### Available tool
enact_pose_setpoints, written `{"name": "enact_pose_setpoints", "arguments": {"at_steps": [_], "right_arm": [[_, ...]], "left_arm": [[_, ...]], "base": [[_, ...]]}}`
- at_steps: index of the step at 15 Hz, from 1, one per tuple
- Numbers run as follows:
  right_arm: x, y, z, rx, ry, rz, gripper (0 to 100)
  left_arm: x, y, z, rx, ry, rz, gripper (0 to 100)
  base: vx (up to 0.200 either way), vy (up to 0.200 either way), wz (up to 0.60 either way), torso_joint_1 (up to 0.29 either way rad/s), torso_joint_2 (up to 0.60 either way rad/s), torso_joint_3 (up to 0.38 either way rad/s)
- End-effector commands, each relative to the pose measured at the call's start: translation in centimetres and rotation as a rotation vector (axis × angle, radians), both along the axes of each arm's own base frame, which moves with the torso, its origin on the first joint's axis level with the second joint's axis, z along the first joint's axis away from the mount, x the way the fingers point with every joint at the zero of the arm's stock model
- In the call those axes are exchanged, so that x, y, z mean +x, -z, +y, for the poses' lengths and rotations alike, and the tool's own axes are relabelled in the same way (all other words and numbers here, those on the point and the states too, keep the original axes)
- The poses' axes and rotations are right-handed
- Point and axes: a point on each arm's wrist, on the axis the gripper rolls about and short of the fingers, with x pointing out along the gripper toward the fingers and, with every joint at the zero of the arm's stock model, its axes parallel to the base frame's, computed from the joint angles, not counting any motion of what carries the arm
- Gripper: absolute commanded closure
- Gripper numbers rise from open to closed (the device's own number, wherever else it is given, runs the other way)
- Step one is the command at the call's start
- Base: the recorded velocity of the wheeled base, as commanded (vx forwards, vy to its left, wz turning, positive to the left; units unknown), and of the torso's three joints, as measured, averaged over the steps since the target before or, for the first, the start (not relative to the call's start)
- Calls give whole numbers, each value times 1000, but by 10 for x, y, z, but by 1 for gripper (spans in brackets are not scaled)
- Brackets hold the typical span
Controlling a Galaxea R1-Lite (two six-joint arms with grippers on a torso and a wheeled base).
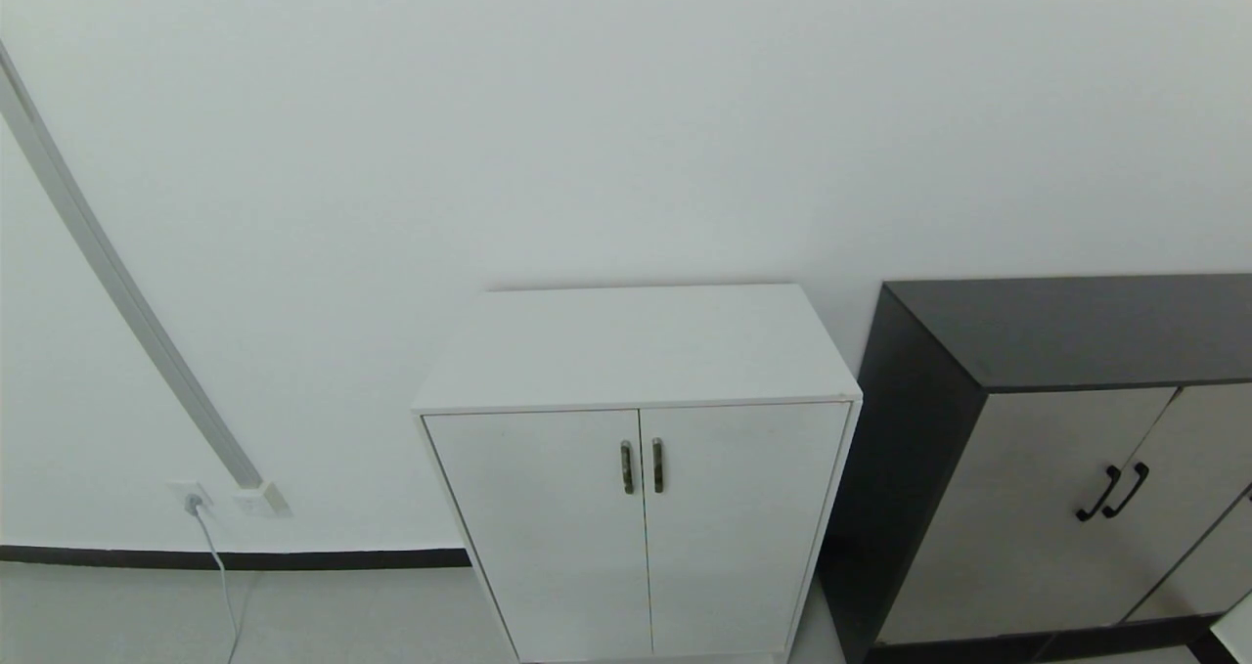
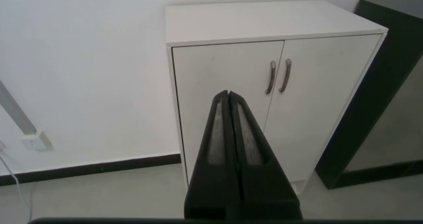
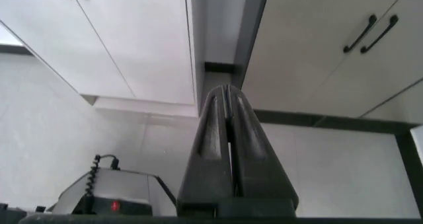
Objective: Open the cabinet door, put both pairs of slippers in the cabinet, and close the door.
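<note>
Nearest in, the left claw [image 2: 229,94] is pressed together, fingers flat against each other. Its tip points at the white cabinet [image 2: 264,26] from in front, lined up with the left door [image 2: 225,65] and well apart from it. The right claw [image 3: 227,88] is squeezed closed too, low over the floor [image 3: 53,118], aimed at the gap between the white cabinet's right side and the dark cabinet [image 3: 310,45]. Now the white cabinet itself: both doors are closed, the two handles [image 1: 627,466] side by side at the middle seam. The dark cabinet stands just right of it. Left of it, on the wall [image 1: 626,107], are a socket [image 1: 189,497] with a cable [image 1: 220,576] hanging down and a slanting conduit [image 1: 98,253].
</note>
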Motion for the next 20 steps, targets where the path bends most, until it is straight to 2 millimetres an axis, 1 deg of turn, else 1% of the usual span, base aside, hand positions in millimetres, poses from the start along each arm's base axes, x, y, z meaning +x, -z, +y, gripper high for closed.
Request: {"name": "enact_pose_setpoints", "arguments": {"at_steps": [1, 4, 7, 8, 9, 11, 14, 15, 20], "right_arm": [[-3, -1, -1, 9, -17, -36, 100], [-5, -2, -1, 16, -47, -60, 100], [-9, -1, -2, 27, -170, -109, 100], [-8, -1, -2, 26, -173, -107, 100], [-7, -1, -2, 15, -148, -87, 100], [-5, -1, -2, -4, -37, -78, 100], [-9, -2, -4, -5, 162, -107, 100], [-11, -2, -4, 2, 200, -135, 100], [-27, 1, -5, 51, 212, -313, 100]], "left_arm": [[0, 0, 0, 0, 0, 1, 100], [0, 0, 0, 0, 0, 1, 100], [0, 0, 0, 0, 0, 1, 100], [0, 0, 0, 0, 0, 1, 100], [0, 0, 0, 0, 0, 1, 100], [0, 0, 0, 0, 0, 1, 100], [0, 0, 0, 0, 0, 1, 100], [0, 0, 0, 0, 0, 1, 100], [0, 0, 0, 0, 0, 1, 100]], "base": [[0, 0, 0, 0, 0, 0], [0, 0, 0, 0, 0, 0], [0, 0, 0, 0, 0, 0], [0, 0, 0, 0, 0, 0], [0, 0, 0, 0, 0, 0], [0, 0, 0, 0, 0, 0], [0, 0, 0, 0, 0, 0], [0, 0, 0, 0, 0, 0], [0, 0, 0, 0, 0, 0]]}}
